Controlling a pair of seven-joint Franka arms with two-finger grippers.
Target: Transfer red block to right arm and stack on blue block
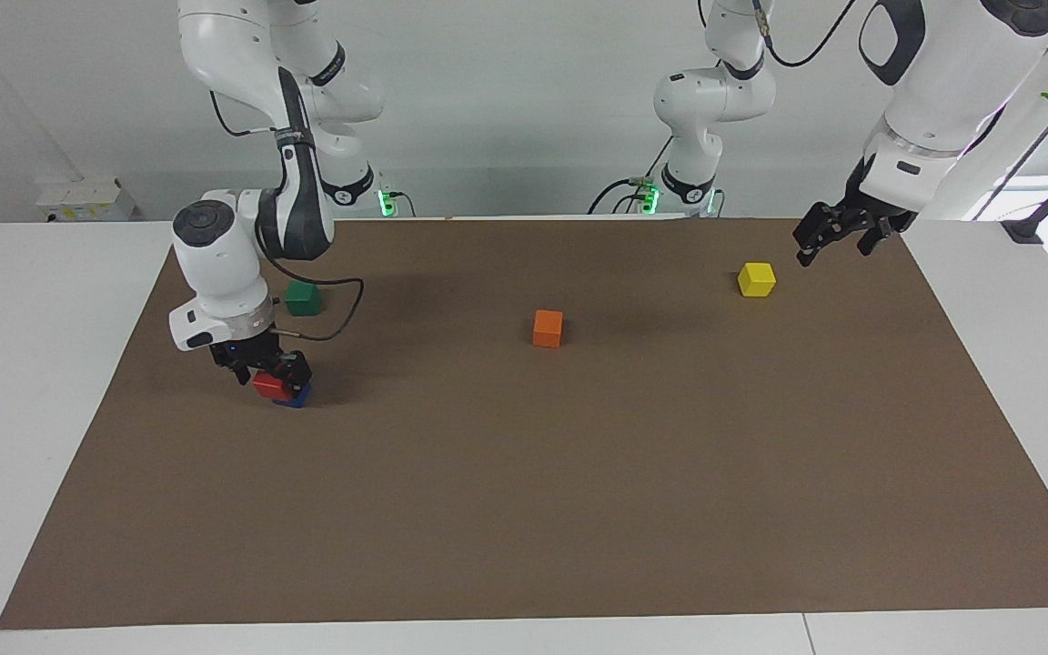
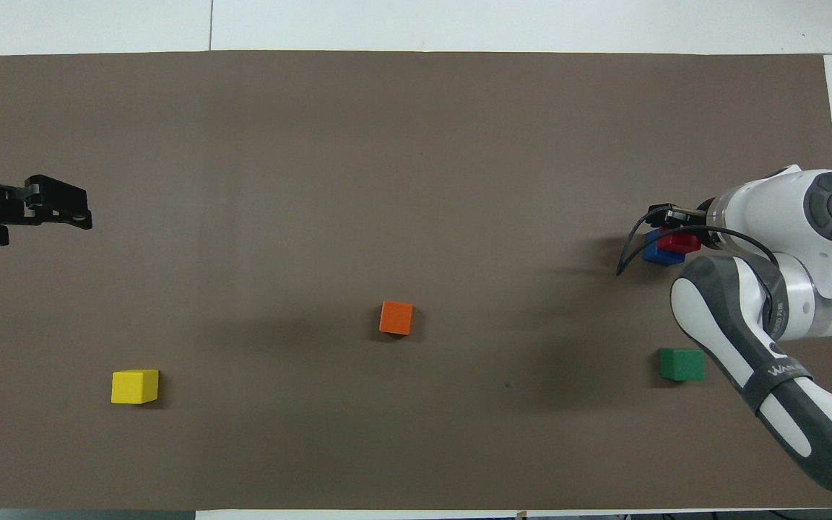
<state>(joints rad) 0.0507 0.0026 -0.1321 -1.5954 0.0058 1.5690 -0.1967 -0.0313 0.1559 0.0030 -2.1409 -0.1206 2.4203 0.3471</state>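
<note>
Your right pincer (image 1: 271,371) is open around the red block (image 1: 267,385), which rests on the blue block (image 1: 297,397) for stacking, farther than the green block (image 1: 303,297). Left pincer (image 1: 838,238) waits apart, over the table (image 1: 579,509).

Showing as smooth, glossy, plastic-looking: red block (image 1: 267,385), blue block (image 2: 658,253), orange cube (image 1: 548,327), yellow cube (image 1: 756,279), green cube (image 1: 303,297). Appearing matt and paper-like: brown mat (image 1: 579,509). Reflecting light off glossy white plastic-looking shells: right arm (image 1: 219,273).
</note>
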